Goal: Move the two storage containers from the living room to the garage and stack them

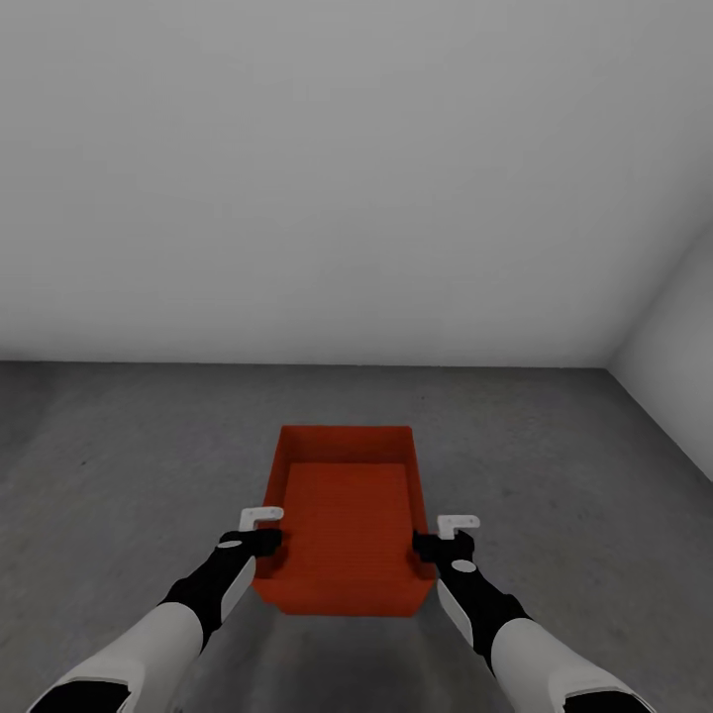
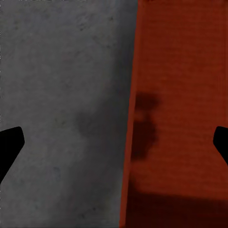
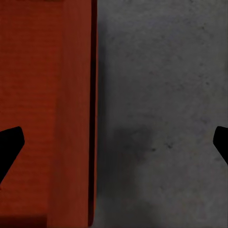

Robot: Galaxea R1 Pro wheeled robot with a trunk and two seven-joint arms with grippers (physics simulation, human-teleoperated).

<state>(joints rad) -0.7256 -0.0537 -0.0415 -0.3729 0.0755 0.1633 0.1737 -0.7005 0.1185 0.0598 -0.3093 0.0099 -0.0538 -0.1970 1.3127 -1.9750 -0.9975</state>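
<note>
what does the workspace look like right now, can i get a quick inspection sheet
surface: dark grey speckled concrete floor, bare around the bin.
job's things: one orange-red storage container, open top, nothing inside, between the two hands; whether it rests on the floor or is held just above it cannot be told.
clutter: nothing seen.
grippers: left hand at the container's left wall, right hand at its right wall; in both wrist views the fingers are spread wide, one over the bin and one over the floor, straddling the wall, not clamped on it.
cables: nothing seen.
surroundings: plain pale grey wall ahead, meeting a side wall in a corner at the right.
</note>
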